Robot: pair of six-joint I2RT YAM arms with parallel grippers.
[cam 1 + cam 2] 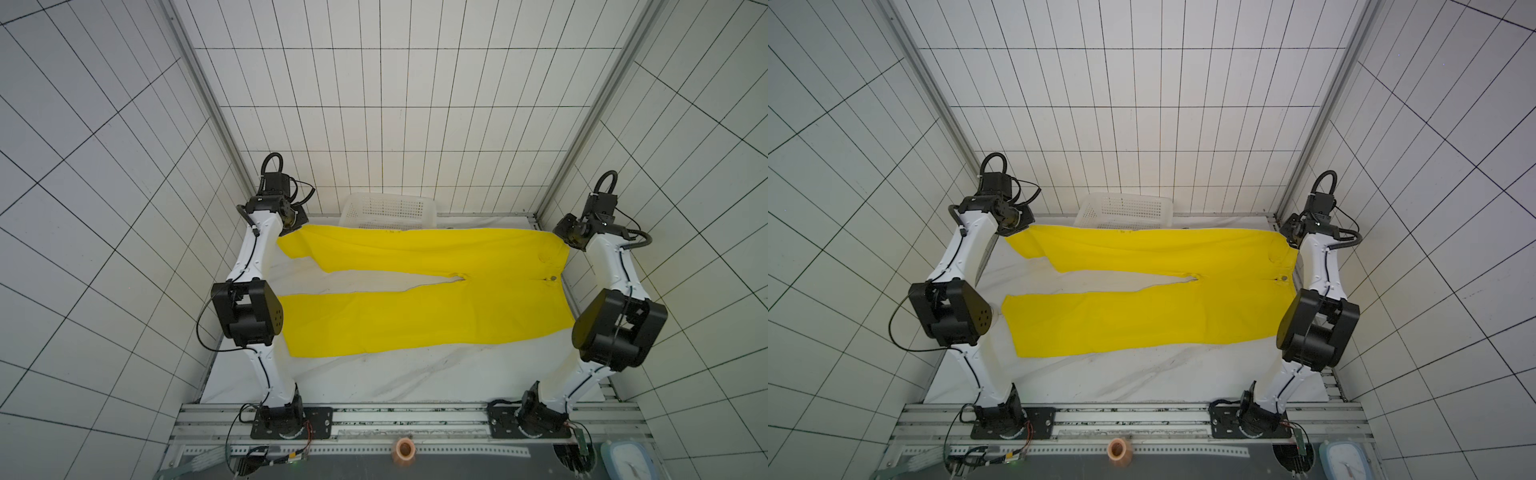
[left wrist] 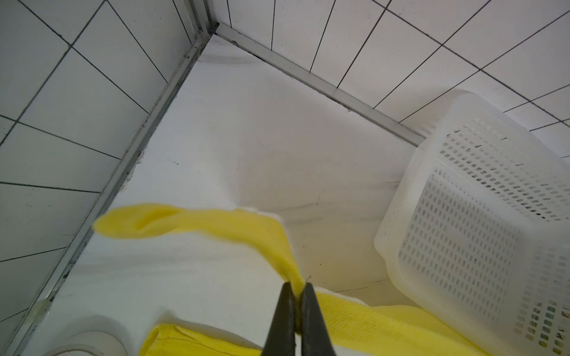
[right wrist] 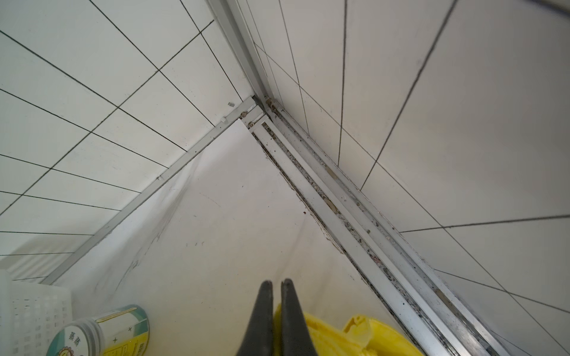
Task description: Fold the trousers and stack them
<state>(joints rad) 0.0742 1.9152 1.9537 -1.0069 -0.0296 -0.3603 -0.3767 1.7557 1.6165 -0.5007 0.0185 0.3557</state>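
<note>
Evidently readying a lengthwise fold, the left gripper (image 2: 296, 289) pinches shut on the far hem of the yellow trousers (image 1: 415, 307), the right gripper (image 3: 277, 283) likewise on their waistband, at the far corners of the table (image 1: 374, 374).

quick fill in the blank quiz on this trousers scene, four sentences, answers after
1. The trousers are bright ___.
2. The left gripper pinches the hem of one trouser ___.
3. In both top views the waist button lies on the ___ arm's side.
4. The perforated basket beyond the trousers is ___ in colour.

Missing words: yellow; leg; right; white
</note>
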